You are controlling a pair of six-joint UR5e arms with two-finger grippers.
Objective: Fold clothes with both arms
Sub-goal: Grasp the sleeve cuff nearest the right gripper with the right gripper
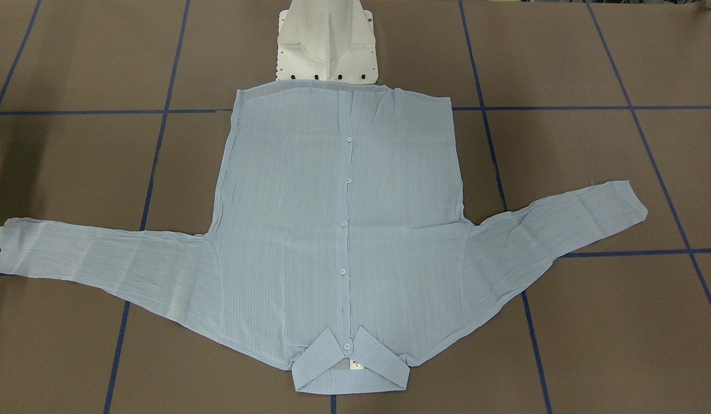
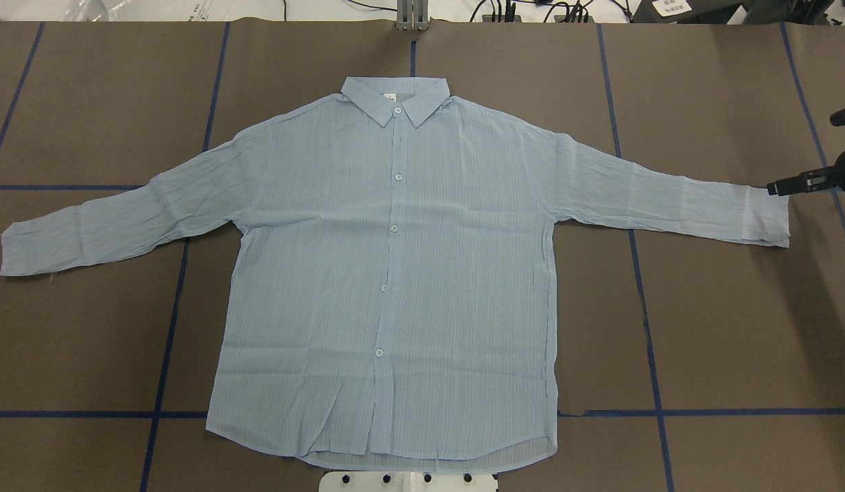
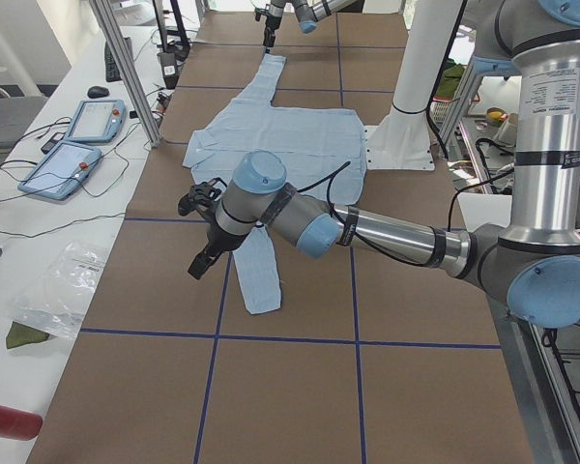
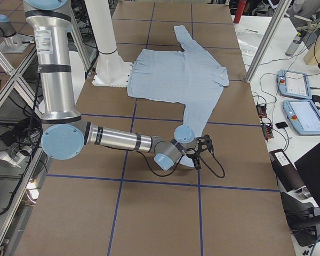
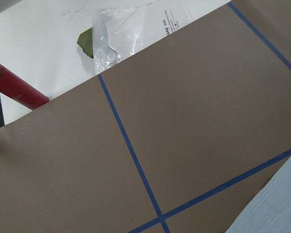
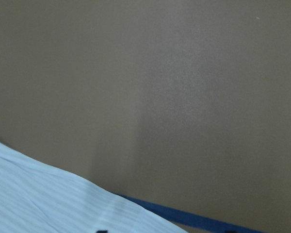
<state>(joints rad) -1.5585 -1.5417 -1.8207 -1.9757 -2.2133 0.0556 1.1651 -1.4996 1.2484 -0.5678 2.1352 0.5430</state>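
The shirt lies flat and buttoned, front up, in the middle of the worktop. Its collar points away from the robot and its hem lies next to the white pedestal base. Both sleeves are spread outward, which gives each arm a free sleeve end on its own side.

The right tool sits low at the end of the right sleeve. Its fingers are still spread, and it does not yet pinch the fabric; whether they are closing cannot be determined.

The left tool hangs above bare worktop just beside the left sleeve. Its fingers are wide open.

Judgement: folding has not begun, and the sleeves are the likely first grasp.
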